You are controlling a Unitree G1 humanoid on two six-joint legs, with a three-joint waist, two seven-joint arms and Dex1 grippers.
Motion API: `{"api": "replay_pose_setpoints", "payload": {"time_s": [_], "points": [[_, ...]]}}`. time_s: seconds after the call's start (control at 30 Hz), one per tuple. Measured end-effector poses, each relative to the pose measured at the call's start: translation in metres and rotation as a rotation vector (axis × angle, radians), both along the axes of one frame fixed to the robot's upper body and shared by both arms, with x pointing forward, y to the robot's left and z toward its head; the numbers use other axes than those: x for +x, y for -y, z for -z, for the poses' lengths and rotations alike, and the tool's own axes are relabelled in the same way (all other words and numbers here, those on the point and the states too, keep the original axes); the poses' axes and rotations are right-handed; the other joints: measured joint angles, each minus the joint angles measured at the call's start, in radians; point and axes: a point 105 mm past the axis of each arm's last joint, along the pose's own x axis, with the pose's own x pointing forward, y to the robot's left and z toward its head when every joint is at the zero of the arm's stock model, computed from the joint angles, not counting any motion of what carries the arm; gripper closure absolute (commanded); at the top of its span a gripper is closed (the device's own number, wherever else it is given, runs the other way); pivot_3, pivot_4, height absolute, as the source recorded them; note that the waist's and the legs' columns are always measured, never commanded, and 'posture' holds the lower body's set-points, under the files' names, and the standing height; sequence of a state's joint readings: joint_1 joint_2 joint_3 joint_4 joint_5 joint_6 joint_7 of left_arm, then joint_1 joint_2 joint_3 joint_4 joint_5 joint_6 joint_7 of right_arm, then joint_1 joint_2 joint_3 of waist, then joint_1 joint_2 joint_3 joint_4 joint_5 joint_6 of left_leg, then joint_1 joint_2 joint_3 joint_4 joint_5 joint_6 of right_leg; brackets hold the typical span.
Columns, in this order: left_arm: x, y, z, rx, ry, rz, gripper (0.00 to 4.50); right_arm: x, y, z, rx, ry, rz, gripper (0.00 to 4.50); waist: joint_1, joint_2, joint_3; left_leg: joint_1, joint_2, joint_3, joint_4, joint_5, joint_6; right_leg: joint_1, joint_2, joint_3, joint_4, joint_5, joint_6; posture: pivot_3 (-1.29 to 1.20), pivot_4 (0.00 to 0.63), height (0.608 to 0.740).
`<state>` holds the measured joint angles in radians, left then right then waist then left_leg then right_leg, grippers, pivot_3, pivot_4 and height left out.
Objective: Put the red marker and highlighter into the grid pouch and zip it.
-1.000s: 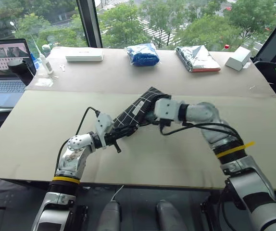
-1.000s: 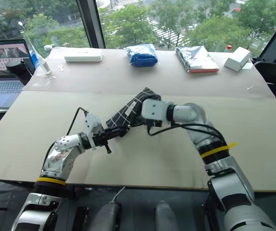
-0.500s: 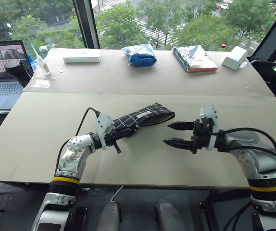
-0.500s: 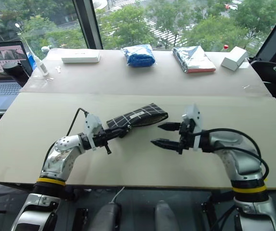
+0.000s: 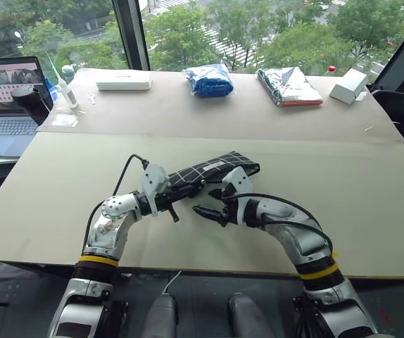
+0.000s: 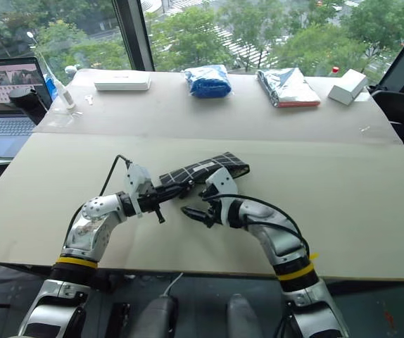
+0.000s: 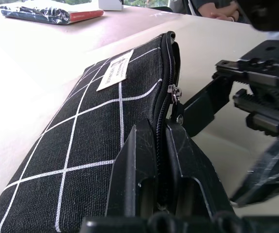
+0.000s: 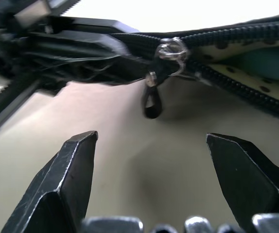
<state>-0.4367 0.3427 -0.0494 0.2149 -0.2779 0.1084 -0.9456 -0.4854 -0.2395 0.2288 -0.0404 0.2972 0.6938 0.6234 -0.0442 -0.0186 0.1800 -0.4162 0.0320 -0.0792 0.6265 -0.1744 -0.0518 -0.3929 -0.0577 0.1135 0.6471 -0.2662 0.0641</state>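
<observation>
The left gripper (image 7: 160, 170) is clamped on the zipper end of the pouch (image 5: 212, 171), holding it off the worktop (image 5: 371, 204) with the zipper edge turned toward the right arm. That grip reads as an anchor: it keeps the fabric taut so the slider can be dragged along the teeth without the pouch bunching or sliding.

The right gripper (image 5: 209, 203) sits just beside the pouch, fingers spread wide and holding nothing. In the right wrist view the small black pull strap (image 8: 152, 98) hangs from the metal slider (image 8: 171, 50) ahead of and between the two fingers, apart from both. Beyond the slider the mouth is still parted, showing a pale dotted lining and something light green inside, probably the highlighter; I cannot make out the red marker.

So loading looks done or nearly so, and zipping is the step in hand. The strap is small and dangles loosely, so the fingers could easily close past it.
</observation>
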Motion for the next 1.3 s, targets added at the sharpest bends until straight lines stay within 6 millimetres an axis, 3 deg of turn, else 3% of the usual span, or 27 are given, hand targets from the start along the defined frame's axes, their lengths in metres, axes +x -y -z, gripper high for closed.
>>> {"api": "replay_pose_setpoints", "payload": {"time_s": [0.23, 0.33, 0.63, 0.67, 1.13, 1.3], "points": [[0.003, 0.001, -0.001, -0.005, 0.001, -0.009, 4.50, 0.000, -0.010, 0.001, 0.018, -0.034, -0.024, 0.55, -0.001, 0.000, 0.000, 0.000, 0.000, 0.000, 0.000, 0.000, 0.000, 0.000, 0.000, 0.000, 0.000, 0.001, -0.001, 0.00, 0.150, 0.740], [0.003, 0.000, -0.001, -0.005, -0.001, -0.012, 4.50, -0.001, -0.014, 0.003, 0.029, -0.046, -0.027, 1.22, -0.003, 0.000, 0.000, 0.000, 0.000, 0.000, 0.000, 0.000, 0.000, 0.000, 0.000, 0.000, 0.000, 0.001, -0.001, 0.00, 0.150, 0.740], [0.004, 0.001, -0.001, -0.011, 0.000, -0.019, 4.50, 0.016, -0.021, -0.004, 0.044, -0.028, 0.015, 4.35, -0.003, 0.000, 0.000, 0.000, 0.000, 0.000, 0.000, 0.000, 0.000, 0.000, 0.000, 0.000, 0.000, 0.001, -0.001, 0.00, 0.150, 0.740], [0.003, 0.001, -0.001, -0.013, -0.001, -0.018, 4.50, 0.017, -0.021, -0.004, 0.044, -0.030, 0.018, 4.45, -0.003, 0.000, 0.000, 0.000, 0.000, 0.000, 0.000, 0.000, 0.000, 0.000, 0.000, 0.000, 0.000, 0.001, -0.001, 0.00, 0.150, 0.740], [0.004, 0.003, 0.000, -0.022, -0.005, -0.021, 4.50, 0.018, 0.006, -0.007, 0.019, -0.004, 0.018, 4.45, -0.003, 0.000, 0.000, 0.000, 0.000, 0.000, -0.001, 0.000, 0.000, -0.001, 0.000, 0.000, 0.000, 0.000, -0.001, 0.00, 0.150, 0.740], [0.003, 0.004, 0.002, -0.016, -0.011, -0.011, 4.50, 0.008, 0.043, -0.005, -0.042, -0.004, 0.011, 4.45, -0.001, 0.000, 0.000, -0.001, 0.000, 0.000, 0.000, 0.000, 0.000, 0.000, 0.000, 0.000, -0.001, 0.000, 0.001, 0.00, 0.150, 0.740]]}}
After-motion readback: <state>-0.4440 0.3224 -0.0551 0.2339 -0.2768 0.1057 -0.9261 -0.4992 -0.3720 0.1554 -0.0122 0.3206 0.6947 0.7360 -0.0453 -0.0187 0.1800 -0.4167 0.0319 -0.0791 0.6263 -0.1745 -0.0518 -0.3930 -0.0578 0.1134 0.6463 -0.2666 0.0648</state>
